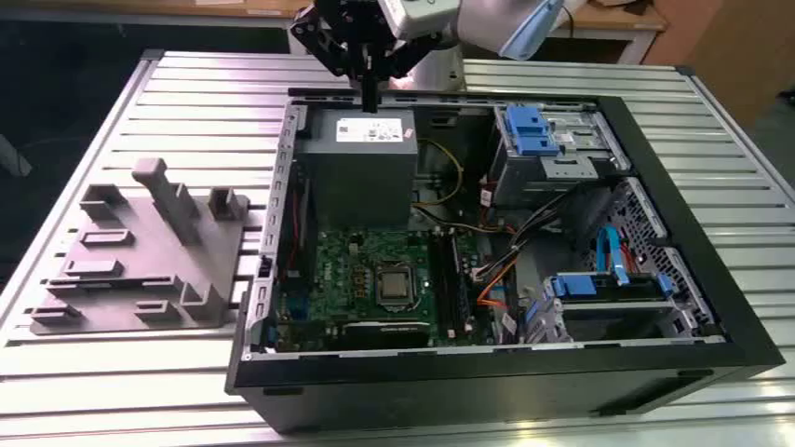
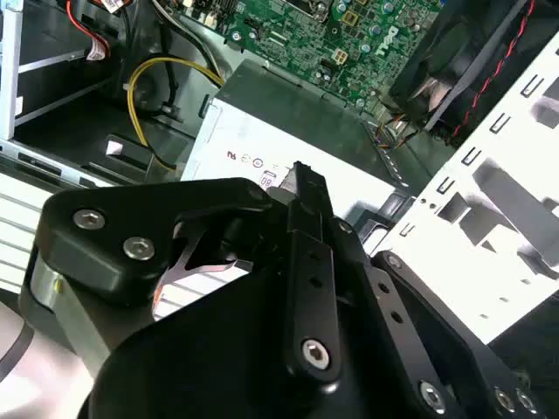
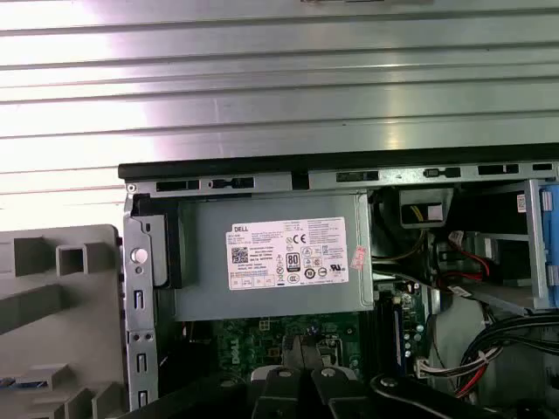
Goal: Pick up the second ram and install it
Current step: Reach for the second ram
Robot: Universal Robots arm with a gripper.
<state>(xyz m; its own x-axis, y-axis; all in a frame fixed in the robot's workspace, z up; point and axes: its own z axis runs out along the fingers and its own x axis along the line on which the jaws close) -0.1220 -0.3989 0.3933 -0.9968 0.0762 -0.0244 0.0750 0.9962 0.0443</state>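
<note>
None of the task looks done: the black claw [image 1: 370,106], fingers together and seemingly empty, hangs over the grey metal power-supply box [image 1: 360,154]. The thin dark second ram stick [image 1: 93,277] apparently lies in the grey moulded holder [image 1: 155,256] by the bench edge at the exterior view's left.

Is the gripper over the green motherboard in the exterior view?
No, in the exterior view the gripper hangs above the grey power supply, away from the green motherboard.
</note>
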